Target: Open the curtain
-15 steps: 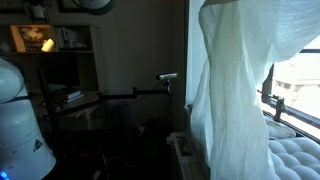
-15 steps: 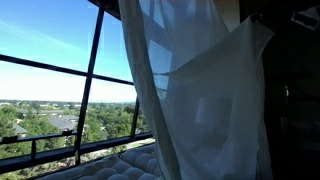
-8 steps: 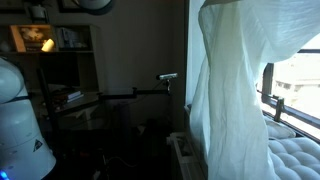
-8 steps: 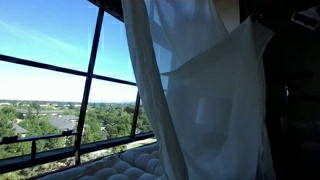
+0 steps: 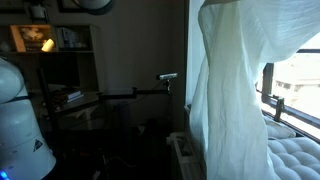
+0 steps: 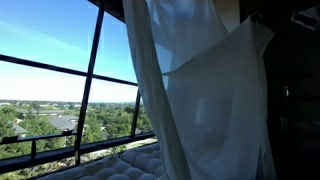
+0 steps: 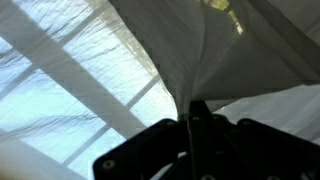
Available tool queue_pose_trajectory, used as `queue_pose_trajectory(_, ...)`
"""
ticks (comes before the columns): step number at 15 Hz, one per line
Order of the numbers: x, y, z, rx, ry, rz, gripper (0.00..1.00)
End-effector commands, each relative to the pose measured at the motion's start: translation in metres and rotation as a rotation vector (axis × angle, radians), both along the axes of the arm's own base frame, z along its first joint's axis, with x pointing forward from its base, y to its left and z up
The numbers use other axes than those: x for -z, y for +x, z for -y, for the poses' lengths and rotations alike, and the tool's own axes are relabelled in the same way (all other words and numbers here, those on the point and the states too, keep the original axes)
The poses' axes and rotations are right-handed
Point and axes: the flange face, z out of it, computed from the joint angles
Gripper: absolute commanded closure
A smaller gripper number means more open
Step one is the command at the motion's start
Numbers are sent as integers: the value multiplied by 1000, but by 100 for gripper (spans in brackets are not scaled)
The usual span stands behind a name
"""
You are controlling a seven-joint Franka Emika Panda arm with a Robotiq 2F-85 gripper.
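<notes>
Over the last second the curtain [image 6: 205, 95] is drawing its free edge a little further back across the glass, baring a little more sky. In the final half second it's barely shifting at all. It's hanging in front of the window frame [image 6: 88, 90], already dragged well off the pane and rising to a peak at the upper right. In both exterior views it's falling in soft vertical folds, with the tufted cushion [image 6: 130, 165] lying beside its lower part. This sheer fabric is looking very light and completely limp, so it's only going to follow where tension is pulling it. A thin single layer could be slipping out of the pads or snagging, so a gathered fold near the leading edge is looking like the safest place to hold. In the wrist view the gripper [image 7: 192, 118] is doing just that: its fingers are pressing together on a pinch of cloth, creases fanning out from the nip, nothing else touching them. In the second exterior view the fabric is hiding the gripper.
</notes>
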Motion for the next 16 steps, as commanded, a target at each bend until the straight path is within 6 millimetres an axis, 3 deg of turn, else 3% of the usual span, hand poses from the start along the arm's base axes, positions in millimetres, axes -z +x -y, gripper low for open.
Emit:
queue_pose_trajectory(1, -3, 0, -1, 1, -6, 8, 72)
queue_pose_trajectory(10, 1, 3, -1, 9, -7, -4, 5)
queue_pose_trajectory(12, 2, 5, -1, 12, -13, -9, 0)
queue_pose_trajectory(16, 3, 7, -5, 4, -21, -11, 0)
